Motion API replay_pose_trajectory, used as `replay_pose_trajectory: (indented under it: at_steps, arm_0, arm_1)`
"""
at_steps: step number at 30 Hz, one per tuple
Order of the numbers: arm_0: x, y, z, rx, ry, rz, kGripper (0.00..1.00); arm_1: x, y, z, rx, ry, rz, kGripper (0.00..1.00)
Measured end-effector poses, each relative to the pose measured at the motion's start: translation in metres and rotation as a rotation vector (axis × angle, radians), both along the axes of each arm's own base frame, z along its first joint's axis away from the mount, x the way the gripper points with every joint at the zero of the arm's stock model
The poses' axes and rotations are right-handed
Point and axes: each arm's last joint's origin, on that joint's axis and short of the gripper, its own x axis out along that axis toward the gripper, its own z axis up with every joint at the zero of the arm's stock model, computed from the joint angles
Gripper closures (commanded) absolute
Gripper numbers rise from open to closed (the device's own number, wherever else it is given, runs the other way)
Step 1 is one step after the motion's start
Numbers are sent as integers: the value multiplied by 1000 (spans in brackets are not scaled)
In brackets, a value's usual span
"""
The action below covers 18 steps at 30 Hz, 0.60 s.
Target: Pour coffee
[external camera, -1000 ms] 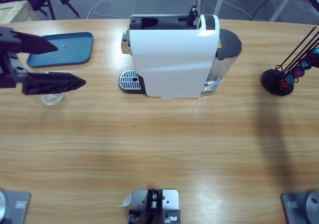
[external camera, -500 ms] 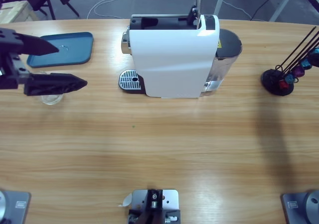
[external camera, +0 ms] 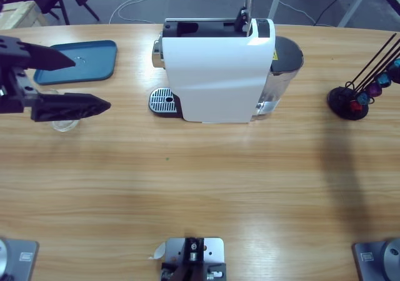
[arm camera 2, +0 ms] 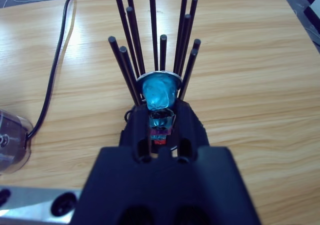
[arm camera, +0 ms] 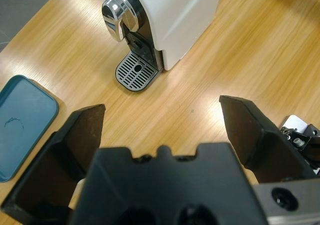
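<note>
1. Your left gripper (external camera: 87, 81) is cut off at the high view's edge beside the blue tray (external camera: 78, 61), so only the two black jaws show, spread wide with nothing between them
2. The lower jaw covers most of a small clear glass cup (external camera: 64, 123), which sits well out from the coffee machine (external camera: 215, 72) on its spout side; only the cup's rim peeks out beneath the jaw
3. In the left wrist view the drip grate (arm camera: 134, 71) and chrome spout (arm camera: 116, 16) are plain to see ahead, but the cup itself is hidden behind the gripper body
4. Only the dark tip of your right gripper (arm camera 2: 161, 122) shows in the high view; its wrist camera has the jaws pinched on a blue capsule (arm camera 2: 159, 92) inside the capsule rack (arm camera 2: 155, 50)
5. That rack (external camera: 365, 84) stands well off the machine's water-tank side, its rods running out of the high view
6. Compared with a second ago, your left gripper has crept a touch toward the machine; cup, tray and rack haven't budged
</note>
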Motion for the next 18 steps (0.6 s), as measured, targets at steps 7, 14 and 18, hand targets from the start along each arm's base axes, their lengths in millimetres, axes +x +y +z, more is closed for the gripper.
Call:
replay_pose_trajectory:
  at_steps: [7,14,18]
  arm_0:
    - [-2,0,-3,4,6,-5,0]
    - [-2,-1,-3,2,5,-8,0]
    - [-3,-2,-3,2,5,-12,0]
  arm_1:
    - [0,0,0,-1,4,0,911]
    - [-5,-1,9,-1,5,0,909]
    - [-3,0,17,1,-8,0,911]
